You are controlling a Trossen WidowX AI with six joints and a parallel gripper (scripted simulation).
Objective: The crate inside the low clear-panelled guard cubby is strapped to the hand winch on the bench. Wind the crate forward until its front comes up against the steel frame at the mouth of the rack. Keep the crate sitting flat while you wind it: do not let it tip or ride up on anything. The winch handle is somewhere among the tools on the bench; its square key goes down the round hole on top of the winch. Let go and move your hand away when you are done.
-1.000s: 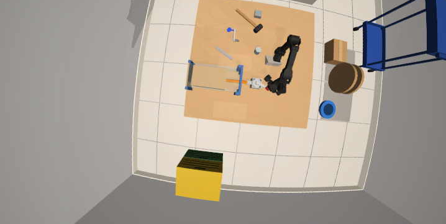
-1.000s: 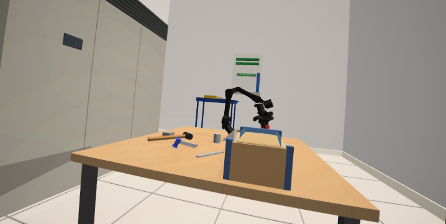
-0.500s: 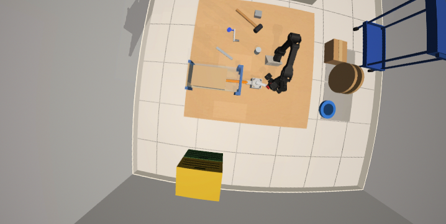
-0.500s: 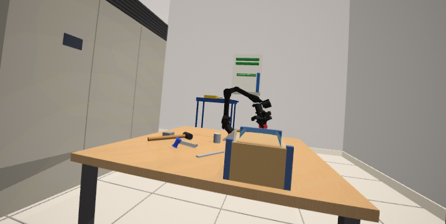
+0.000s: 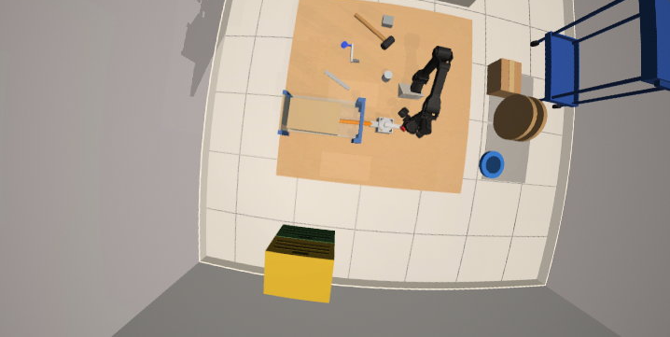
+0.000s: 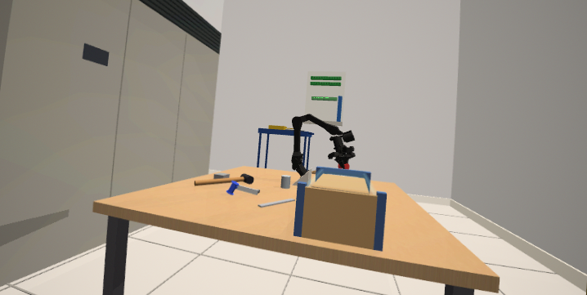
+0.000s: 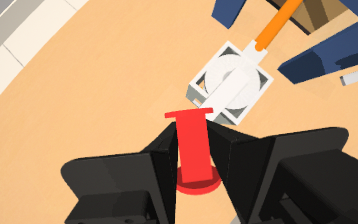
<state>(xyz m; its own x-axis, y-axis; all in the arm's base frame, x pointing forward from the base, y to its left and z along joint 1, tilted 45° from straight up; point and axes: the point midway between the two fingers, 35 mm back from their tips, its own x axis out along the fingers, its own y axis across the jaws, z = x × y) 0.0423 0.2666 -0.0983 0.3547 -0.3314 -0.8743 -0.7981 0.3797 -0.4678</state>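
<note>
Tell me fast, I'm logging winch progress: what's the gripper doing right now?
Gripper: closed on the red handle grip of the crank seated in the winch.

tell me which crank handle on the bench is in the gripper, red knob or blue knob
The red-knobbed handle, clamped in the gripper and seated on the winch. The blue-knobbed one lies loose near the hammer.

Winch, strap, crate and handle on a wooden bench.

A white square hand winch (image 7: 230, 85) sits just outside the blue-framed, clear-panelled cubby (image 5: 323, 116). An orange strap (image 7: 275, 27) runs from it to a brown crate (image 6: 338, 213) lying flat inside. A pale crank arm (image 7: 235, 90) lies across the winch top; its red grip (image 7: 194, 147) stands upright, apparently pinched between black gripper (image 7: 195, 155) fingers.
</note>
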